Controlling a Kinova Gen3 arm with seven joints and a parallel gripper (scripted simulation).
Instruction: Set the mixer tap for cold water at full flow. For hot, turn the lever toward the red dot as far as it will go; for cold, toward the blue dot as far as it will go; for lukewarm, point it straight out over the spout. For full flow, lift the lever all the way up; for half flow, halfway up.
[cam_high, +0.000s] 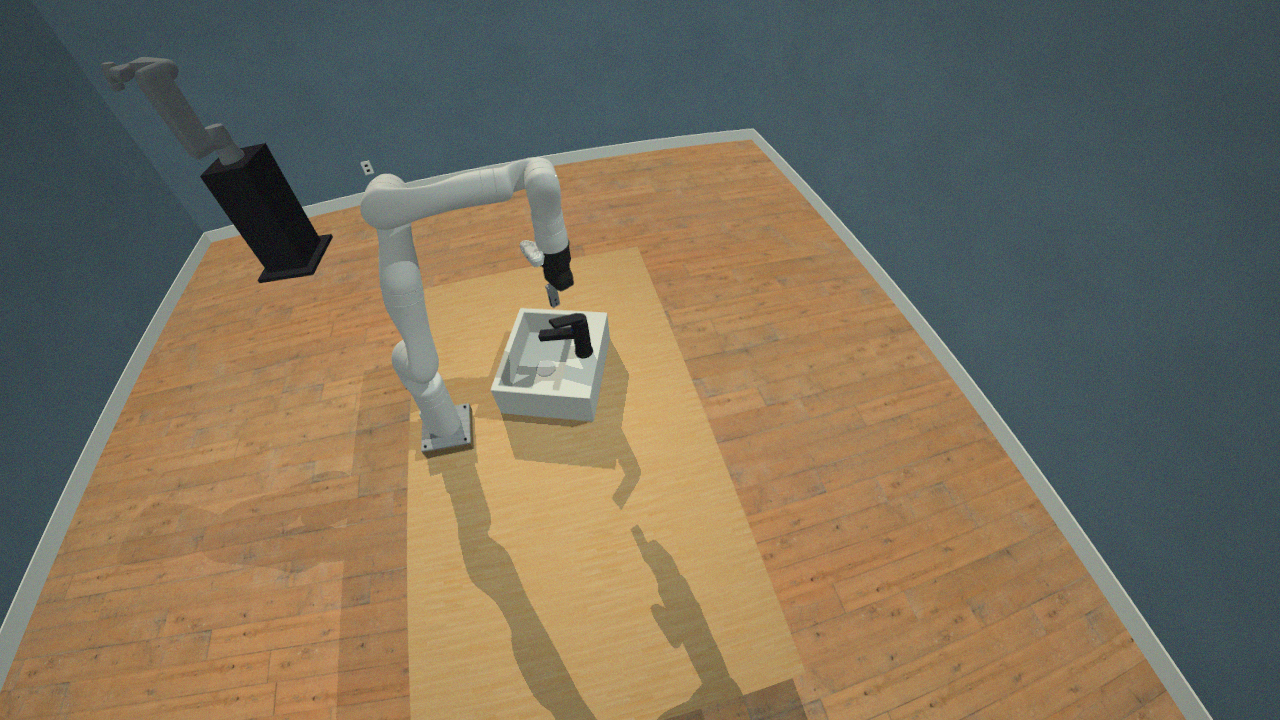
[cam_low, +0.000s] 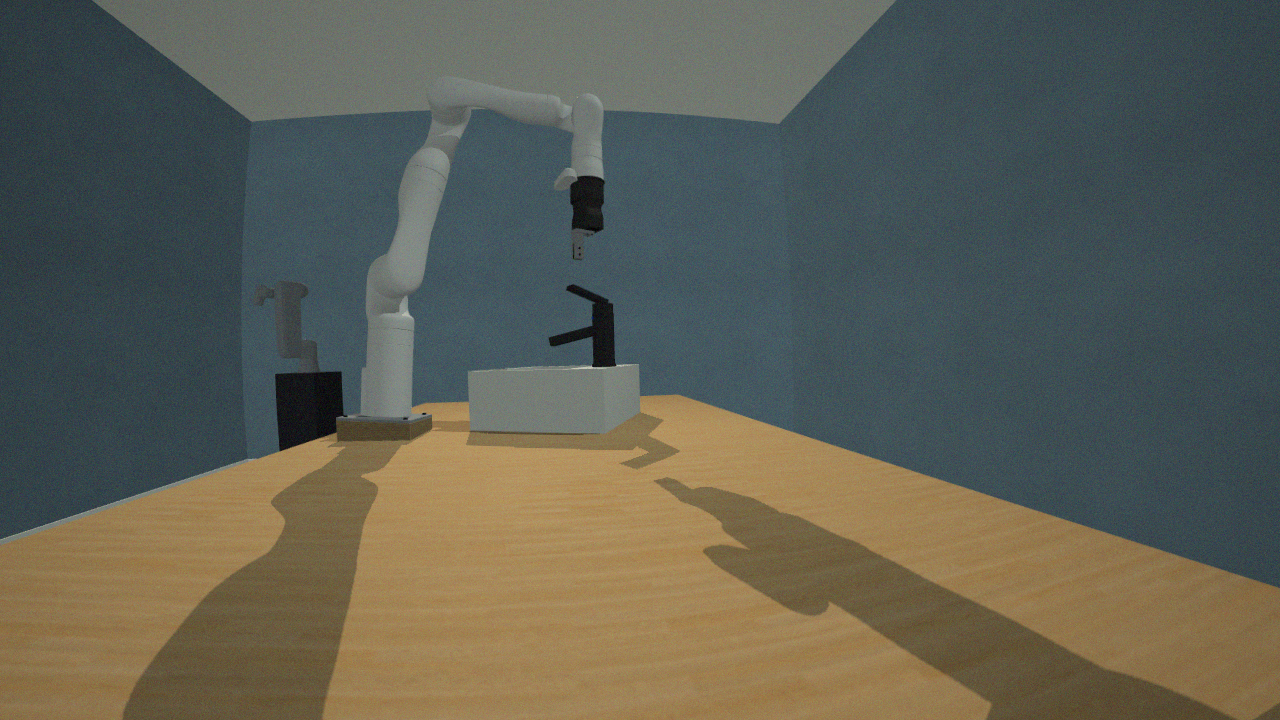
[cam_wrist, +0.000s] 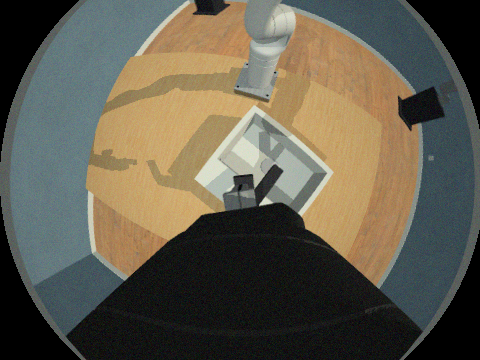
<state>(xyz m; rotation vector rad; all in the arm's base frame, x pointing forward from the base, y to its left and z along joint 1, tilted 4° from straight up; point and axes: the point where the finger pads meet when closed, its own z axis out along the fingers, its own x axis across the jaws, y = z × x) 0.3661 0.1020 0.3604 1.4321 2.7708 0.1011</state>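
- The gripper (cam_high: 553, 302) (cam_low: 578, 256) (cam_wrist: 242, 193) is fully closed, fingers together, with nothing between them. It points down and hangs just above the lever, apart from it in the exterior view.
- The lever (cam_high: 566, 320) (cam_low: 587, 293) (cam_wrist: 243, 178) slopes up from the top of the tap (cam_high: 582, 335) (cam_low: 603, 334). It seems swung toward the near side of the spout (cam_high: 556, 334) (cam_low: 571, 337) (cam_wrist: 270, 183). Neither coloured dot can be made out, so whether this is cold, or full lift, I cannot tell.
- To do this step well, the closed fingers should come down beside the lever, near its free end, and push sideways toward the blue dot until it stops. A light, level sweep following the lever's arc should keep them from slipping off.
- For full flow, the fingertips would best go under the free end and push straight up to the stop, without dragging the lever back round.
- Coming down on top is the likely mistake, as it could press the flow lower.
- The tap stands at the right side of the white basin (cam_high: 546, 406) (cam_low: 537, 400) (cam_wrist: 212, 173), its spout reaching left over the bowl.
- The arm (cam_high: 465, 188) (cam_low: 514, 102) (cam_wrist: 262, 60) rises at the left, arches over high, and drops its wrist nearly upright.
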